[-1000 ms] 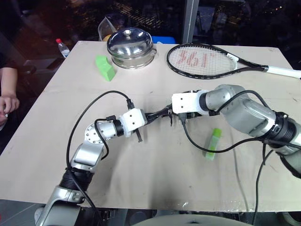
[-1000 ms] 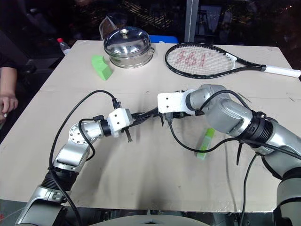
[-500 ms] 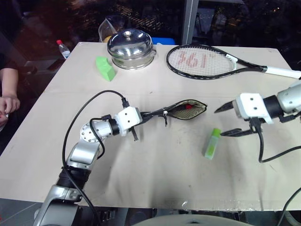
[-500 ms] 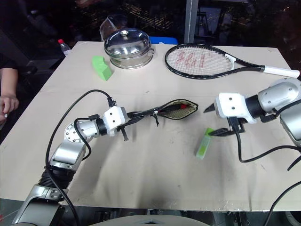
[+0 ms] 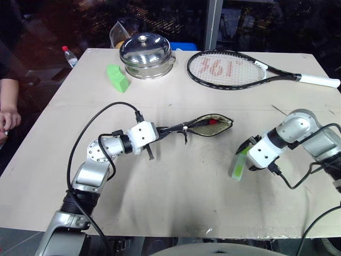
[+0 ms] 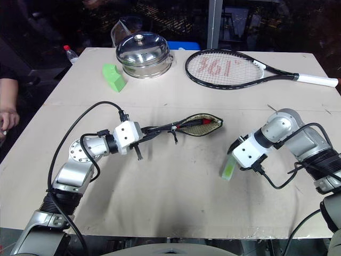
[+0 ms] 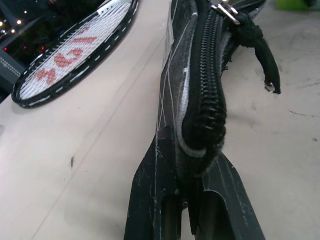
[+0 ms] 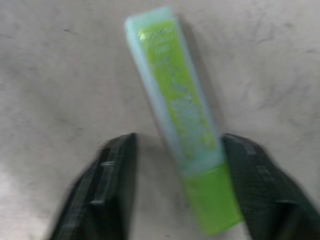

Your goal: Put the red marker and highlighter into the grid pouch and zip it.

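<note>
— Right wrist view gives me the highlighter (image 8: 182,150) well: a chunky, translucent lime-green stick with a paler part at one end, lying flat on the table (image 5: 176,197). My right gripper (image 8: 180,192) points down over it with one black finger on each side, apart from each other, and it is not yet gripped.

— And the pouch?

— I see the grid pouch (image 5: 210,126) near the middle of the table, black with thin white lines. Its far end gapes open, and the red marker (image 5: 212,121) lies inside with its red end showing in the mouth. My left gripper (image 5: 160,129) is clenched on the near end of the pouch, beside the zipper and its black pull cord (image 7: 257,47).

— How many things do you count?

— One highlighter, one red marker, one pouch. Farther back I count one tennis racket (image 5: 234,68), one steel pot with lid (image 5: 147,53), one green wedge block (image 5: 118,77) and one small bottle (image 5: 70,55). A person's hand (image 5: 6,120) is at the table's left edge.
</note>
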Tool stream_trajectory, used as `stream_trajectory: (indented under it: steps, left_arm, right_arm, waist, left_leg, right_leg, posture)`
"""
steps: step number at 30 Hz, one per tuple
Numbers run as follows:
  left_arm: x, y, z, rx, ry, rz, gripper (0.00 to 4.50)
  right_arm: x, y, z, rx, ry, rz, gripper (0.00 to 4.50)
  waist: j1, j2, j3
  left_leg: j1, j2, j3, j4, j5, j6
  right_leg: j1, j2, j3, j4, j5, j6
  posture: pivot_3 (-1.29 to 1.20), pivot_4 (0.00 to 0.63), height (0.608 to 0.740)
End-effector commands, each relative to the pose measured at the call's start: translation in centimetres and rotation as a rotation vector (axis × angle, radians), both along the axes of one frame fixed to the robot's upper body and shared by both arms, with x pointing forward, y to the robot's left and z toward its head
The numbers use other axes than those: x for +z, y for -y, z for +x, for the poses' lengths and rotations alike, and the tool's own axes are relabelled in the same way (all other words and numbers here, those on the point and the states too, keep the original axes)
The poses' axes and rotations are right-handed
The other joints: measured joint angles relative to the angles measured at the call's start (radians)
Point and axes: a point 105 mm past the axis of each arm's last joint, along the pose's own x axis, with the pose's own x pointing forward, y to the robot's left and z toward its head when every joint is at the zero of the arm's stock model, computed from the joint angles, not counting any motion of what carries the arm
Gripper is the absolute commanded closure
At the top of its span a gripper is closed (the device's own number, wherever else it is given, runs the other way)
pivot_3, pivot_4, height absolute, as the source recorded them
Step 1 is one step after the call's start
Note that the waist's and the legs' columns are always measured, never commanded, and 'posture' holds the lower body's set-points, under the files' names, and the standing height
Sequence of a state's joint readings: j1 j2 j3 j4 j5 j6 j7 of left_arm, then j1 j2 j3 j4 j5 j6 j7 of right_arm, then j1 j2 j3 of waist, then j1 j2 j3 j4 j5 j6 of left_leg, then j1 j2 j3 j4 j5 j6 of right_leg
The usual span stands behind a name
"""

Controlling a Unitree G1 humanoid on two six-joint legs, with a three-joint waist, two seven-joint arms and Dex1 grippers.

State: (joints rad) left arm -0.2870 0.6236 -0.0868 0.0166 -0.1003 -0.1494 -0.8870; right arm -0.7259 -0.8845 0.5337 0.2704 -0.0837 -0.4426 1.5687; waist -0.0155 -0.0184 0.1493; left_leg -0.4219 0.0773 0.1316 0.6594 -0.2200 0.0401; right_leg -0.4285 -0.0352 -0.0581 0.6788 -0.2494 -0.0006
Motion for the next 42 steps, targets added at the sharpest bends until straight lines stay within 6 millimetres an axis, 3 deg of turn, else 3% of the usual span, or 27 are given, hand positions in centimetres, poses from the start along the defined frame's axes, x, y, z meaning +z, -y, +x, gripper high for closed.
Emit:
stream_trajectory:
  steps: [1, 2, 5, 9, 12, 15, 18, 22, 29, 35, 42]
  left_arm:
    - [0.8, -0.5, 0.2, 0.020, 0.045, 0.000, 4.50]
    - [0.7, -0.5, 0.4, 0.024, 0.043, -0.001, 4.50]
    - [0.5, -0.7, 1.1, 0.036, 0.038, -0.007, 4.50]
    - [0.3, -0.3, 0.6, 0.028, 0.043, -0.018, 4.50]
    - [0.3, 0.4, 0.0, 0.013, 0.047, -0.026, 4.50]
    - [0.3, 1.3, -0.4, -0.014, 0.057, -0.022, 4.50]
    - [0.3, 2.2, -0.2, -0.029, 0.069, -0.023, 4.50]
    - [0.5, 3.3, 0.0, -0.040, 0.074, -0.042, 4.50]
    - [0.7, 3.8, 0.2, 0.004, 0.041, -0.100, 4.50]
    - [1.0, 3.9, 0.2, 0.010, 0.032, -0.117, 4.50]
    - [1.3, 4.6, 0.0, -0.032, 0.051, -0.100, 4.50]
  right_arm:
    - [0.1, 0.1, 0.1, -0.015, -0.027, -0.005, 3.53]
    - [0.4, -0.1, -0.1, -0.049, -0.033, 0.033, 3.75]
    - [2.4, -1.1, -1.4, -0.181, -0.069, 0.173, 3.77]
    - [6.2, -5.1, -3.6, -0.404, -0.120, 0.480, 3.77]
    - [8.8, -6.8, -3.6, -0.573, -0.040, 0.643, 3.77]
    - [10.5, -6.5, -1.5, -0.796, 0.165, 0.663, 3.77]
    - [10.6, -6.0, -0.5, -0.853, 0.299, 0.563, 3.78]
    - [9.8, -5.7, 0.2, -0.796, 0.404, 0.412, 3.78]
    - [10.8, -6.1, -0.4, -0.639, 0.433, 0.339, 3.78]
    - [11.2, -5.6, -0.2, -0.631, 0.447, 0.310, 3.78]
    - [10.0, -4.2, 0.7, -0.670, 0.468, 0.247, 3.78]
  waist:
    - [0.000, 0.000, 0.000]
    - [0.000, 0.000, 0.000]
    - [0.005, 0.000, 0.000]
    - [0.006, 0.001, 0.000]
    - [0.003, 0.001, 0.000]
    - [0.005, 0.001, 0.000]
    - [0.009, 0.001, 0.000]
    - [0.007, 0.000, 0.000]
    - [0.002, 0.000, 0.000]
    - [0.002, 0.000, 0.000]
    - [0.001, 0.000, 0.000]
  left_leg:
    - [0.001, 0.000, 0.001, 0.000, -0.001, 0.001]
    - [0.003, 0.000, 0.001, 0.000, -0.001, 0.002]
    - [0.006, 0.001, 0.000, -0.001, -0.002, 0.002]
    - [0.005, 0.001, -0.001, -0.002, -0.001, 0.002]
    - [0.006, 0.002, -0.002, -0.004, -0.002, 0.002]
    - [0.006, 0.002, -0.002, -0.004, -0.002, 0.002]
    - [0.005, -0.001, -0.002, -0.004, -0.002, 0.002]
    - [0.002, -0.004, -0.002, -0.006, -0.003, 0.004]
    - [-0.007, -0.004, -0.003, -0.004, -0.002, 0.004]
    - [-0.007, -0.003, -0.003, -0.004, -0.002, 0.004]
    - [-0.007, -0.003, -0.003, -0.003, -0.002, 0.003]
  right_leg:
    - [0.000, 0.000, 0.001, 0.001, 0.000, 0.000]
    - [0.002, 0.000, 0.001, 0.001, 0.000, 0.000]
    - [0.005, -0.001, 0.001, 0.000, 0.000, -0.001]
    - [0.005, -0.005, 0.003, 0.000, 0.000, -0.001]
    - [0.005, -0.005, 0.004, 0.000, 0.000, -0.001]
    - [0.004, -0.006, 0.002, 0.000, 0.000, -0.001]
    - [0.004, -0.010, 0.001, 0.000, -0.002, -0.005]
    - [0.002, -0.013, 0.001, -0.002, -0.002, -0.004]
    - [-0.006, -0.008, 0.000, -0.001, 0.000, 0.000]
    - [-0.006, -0.007, 0.001, -0.001, 0.000, 0.000]
    - [-0.006, -0.008, 0.001, -0.001, 0.000, 0.000]
  posture:
    - [0.00, 0.150, 0.740]
    - [0.00, 0.150, 0.740]
    - [0.00, 0.150, 0.740]
    - [0.00, 0.150, 0.740]
    - [0.00, 0.150, 0.740]
    - [0.00, 0.150, 0.740]
    - [0.00, 0.150, 0.740]
    - [0.00, 0.150, 0.740]
    - [0.00, 0.150, 0.740]
    - [0.00, 0.150, 0.740]
    - [0.00, 0.150, 0.740]
